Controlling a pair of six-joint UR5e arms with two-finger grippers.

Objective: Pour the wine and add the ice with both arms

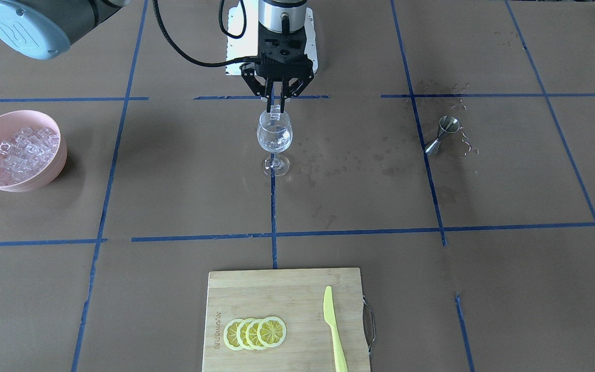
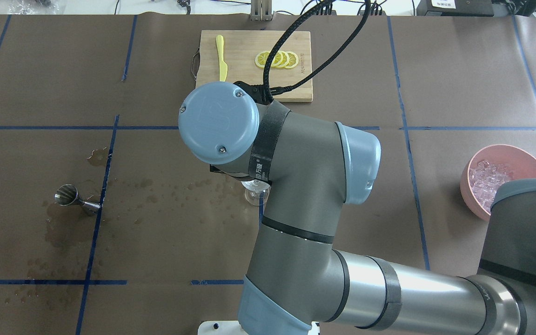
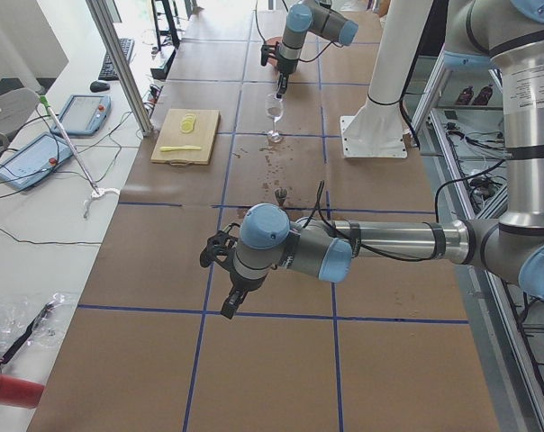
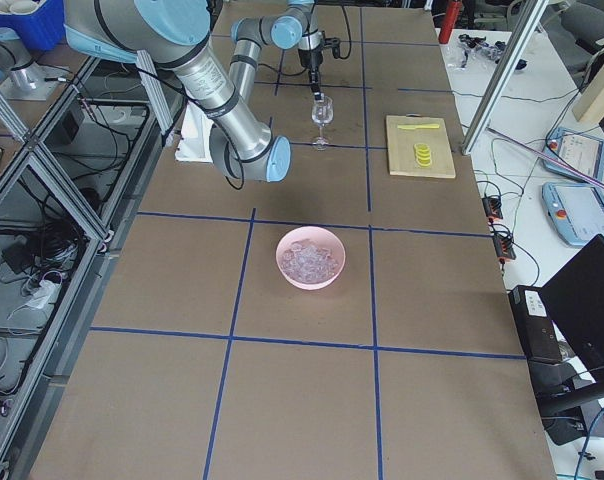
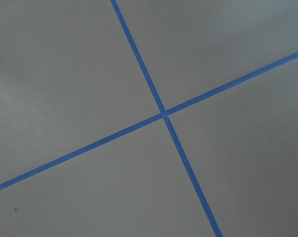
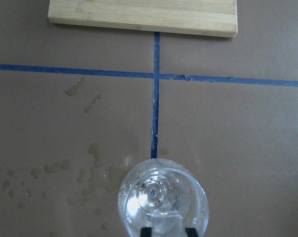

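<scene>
Right end effector (image 1: 276, 103) is pointed straight down and closed on one ice cube (image 1: 275, 110), held just over the rim of the wine glass (image 1: 275, 137). Glass is stood upright, stem vertical, on the surface (image 1: 173, 181). Remaining ice (image 1: 24, 152) is heaped in the pink bowl (image 1: 55, 173), well apart. Left end effector (image 3: 211, 254) is seen from the side only; it is empty, and whether its grip is open or closed cannot be told

Two blue tape lines (image 5: 164, 114) cross on the brown table (image 5: 65, 69).
</scene>
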